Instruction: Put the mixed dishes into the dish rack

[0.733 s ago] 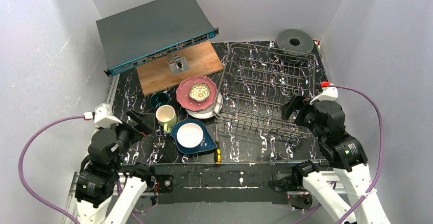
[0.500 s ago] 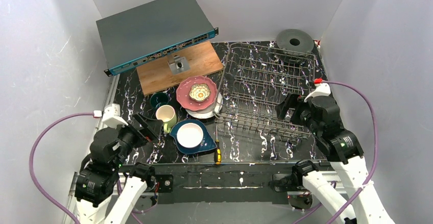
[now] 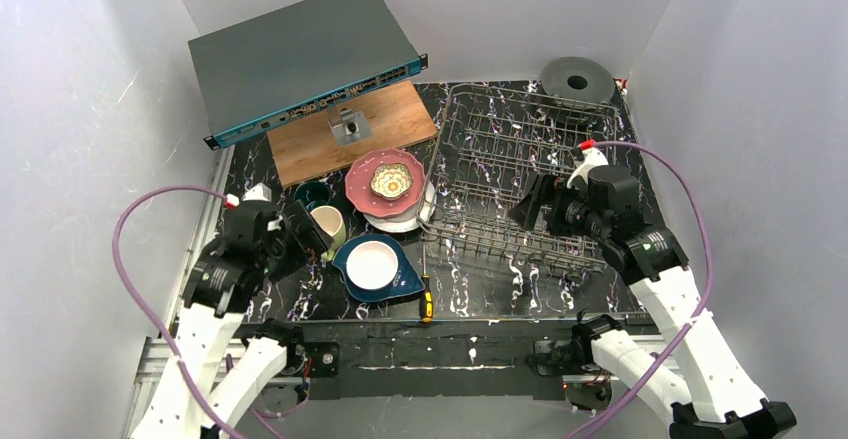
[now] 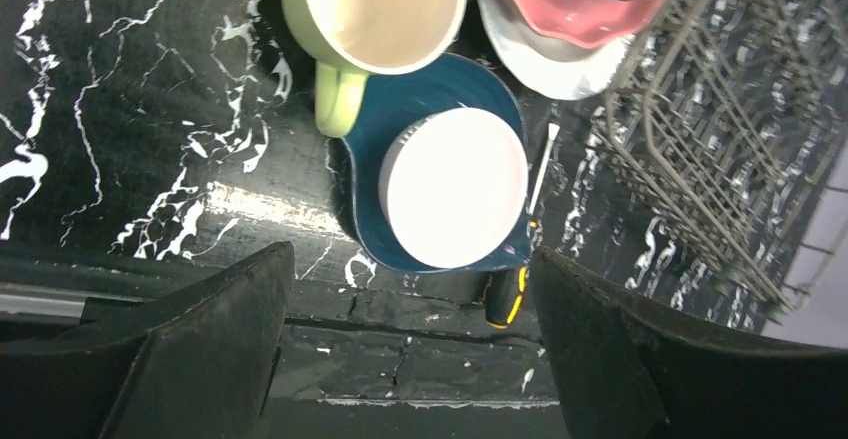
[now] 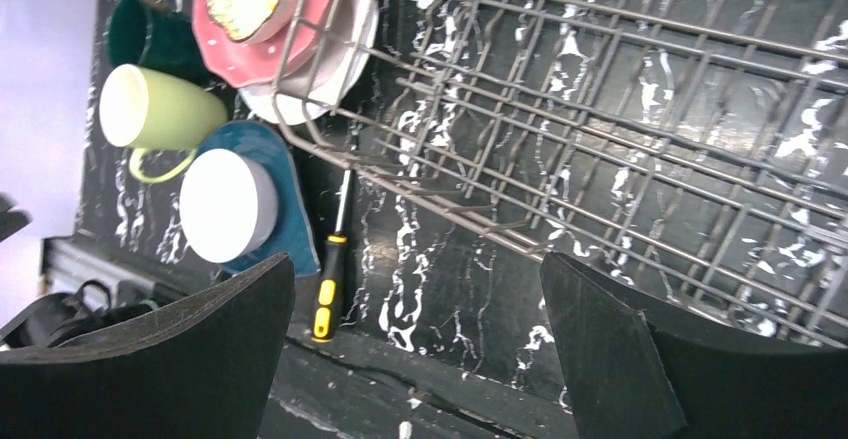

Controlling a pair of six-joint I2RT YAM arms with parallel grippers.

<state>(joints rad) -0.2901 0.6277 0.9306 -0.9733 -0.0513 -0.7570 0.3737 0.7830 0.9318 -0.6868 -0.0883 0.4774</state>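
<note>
On the black marbled desk (image 3: 490, 294), left of the silver-grey wire dish rack (image 3: 520, 174): white bowl (image 3: 372, 264) on dark blue plate (image 3: 405, 281). Left gripper (image 3: 308, 234) beside pale yellow-green mug (image 3: 327, 225), right gripper (image 3: 530, 207) over rack; both sets of fingers (image 4: 200, 339) wide, empty.

Your left arm (image 3: 215, 289): rises from near-left base, elbow bent, wrist turned inward toward centre. Your left end effector (image 3: 303, 231): jaws spread wide, gripping nothing, tilted downward. Your right arm (image 3: 660, 269): rises from near-right base, forearm leaning inward. Your right end effector (image 3: 527, 207): jaws fully apart, gripping nothing, aimed left and down. Wrist views: dark fingers (image 4: 190, 349) fill lower corners, wide gap between.
</note>
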